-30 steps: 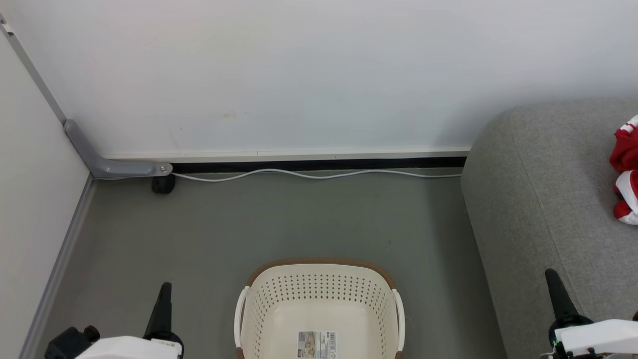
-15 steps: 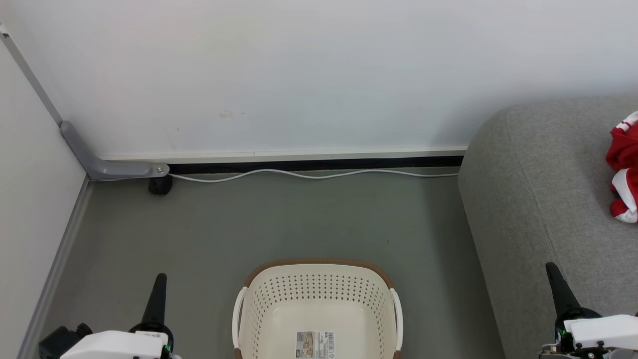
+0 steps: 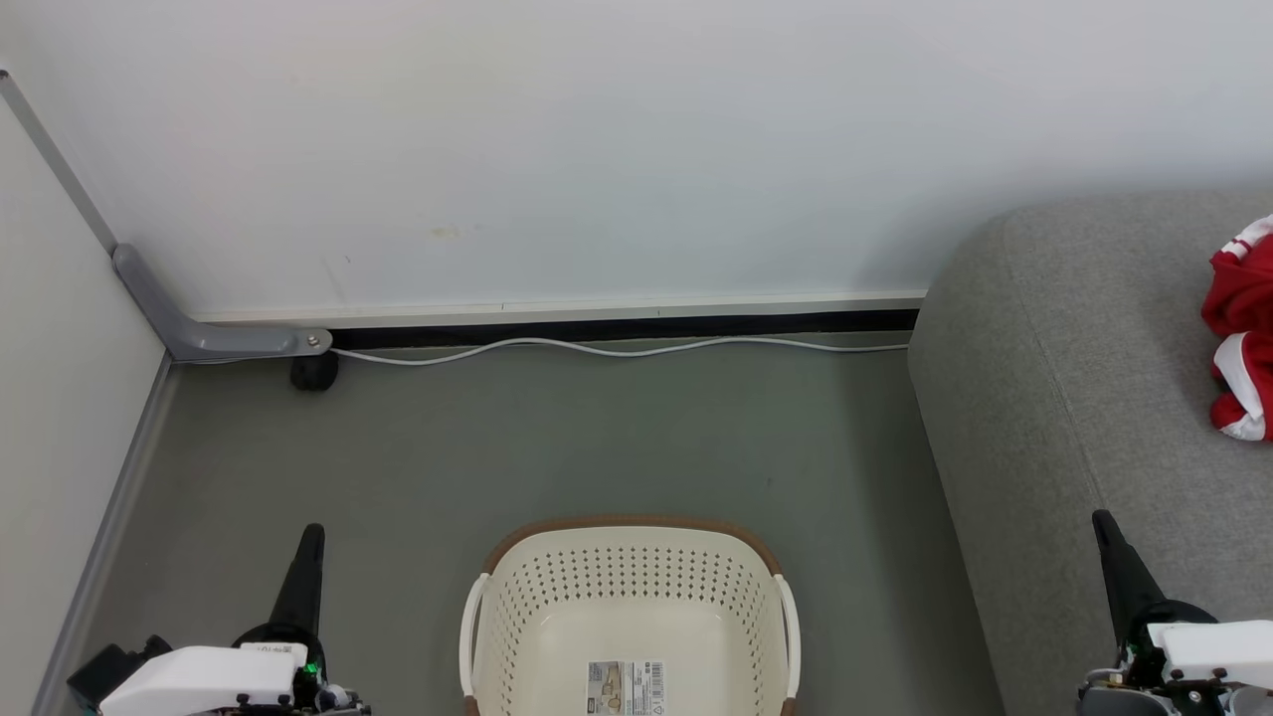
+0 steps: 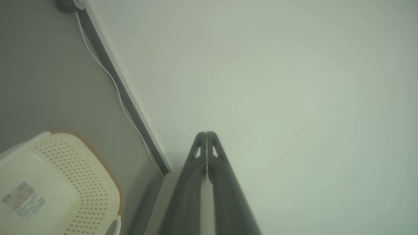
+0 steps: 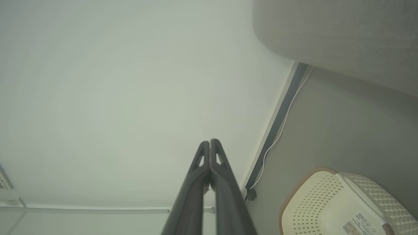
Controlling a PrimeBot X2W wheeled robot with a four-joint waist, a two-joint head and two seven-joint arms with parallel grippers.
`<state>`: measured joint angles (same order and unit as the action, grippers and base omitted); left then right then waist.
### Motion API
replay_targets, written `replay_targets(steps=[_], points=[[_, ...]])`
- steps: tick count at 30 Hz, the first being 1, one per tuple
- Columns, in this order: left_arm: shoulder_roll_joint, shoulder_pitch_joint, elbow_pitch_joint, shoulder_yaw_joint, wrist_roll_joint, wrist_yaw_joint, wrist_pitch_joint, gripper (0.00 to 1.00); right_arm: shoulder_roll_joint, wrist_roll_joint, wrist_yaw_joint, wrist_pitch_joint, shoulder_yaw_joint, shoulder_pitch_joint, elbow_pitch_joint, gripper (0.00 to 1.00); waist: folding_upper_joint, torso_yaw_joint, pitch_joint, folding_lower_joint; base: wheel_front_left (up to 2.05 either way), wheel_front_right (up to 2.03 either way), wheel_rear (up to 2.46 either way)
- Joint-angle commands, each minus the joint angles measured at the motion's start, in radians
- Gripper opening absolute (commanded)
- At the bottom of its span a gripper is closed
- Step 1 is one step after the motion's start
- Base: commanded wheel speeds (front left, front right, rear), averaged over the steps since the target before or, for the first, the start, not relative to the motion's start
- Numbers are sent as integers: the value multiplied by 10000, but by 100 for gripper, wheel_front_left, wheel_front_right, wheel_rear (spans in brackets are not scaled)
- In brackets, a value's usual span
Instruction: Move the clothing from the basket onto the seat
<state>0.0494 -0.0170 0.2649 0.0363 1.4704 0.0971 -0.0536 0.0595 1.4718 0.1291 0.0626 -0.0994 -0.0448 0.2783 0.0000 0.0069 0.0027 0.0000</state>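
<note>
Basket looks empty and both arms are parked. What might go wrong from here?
The clothing sits at the head view's right edge, cut off, so I cannot confirm all of it rests on the seat; a part may hang off.
The white cable lies on the floor ahead; driving forward might snag it.
The shut right gripper is close to the seat; a waist turn may brush it.

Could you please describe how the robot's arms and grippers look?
The left gripper and right gripper each have two long, dark, tapering fingers with triangular cut-outs near the tips, on white wrist housings; a green light shows on the left one.
</note>
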Motion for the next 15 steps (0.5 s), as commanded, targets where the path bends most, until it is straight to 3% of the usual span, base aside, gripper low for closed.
replay_targets(steps=[1, 15], points=[[150, -669, -231, 366, 307, 140, -106, 0, 67, 298, 14, 153, 86, -477, -305, 0, 0, -7, 0, 0, 0, 0, 0], [146, -894, -202, 588, 1537, 335, -446, 0, -68, 1388, 16, 486, -119, -628, -337, 0, 0, -68, 4, 0, 0, 0, 0]])
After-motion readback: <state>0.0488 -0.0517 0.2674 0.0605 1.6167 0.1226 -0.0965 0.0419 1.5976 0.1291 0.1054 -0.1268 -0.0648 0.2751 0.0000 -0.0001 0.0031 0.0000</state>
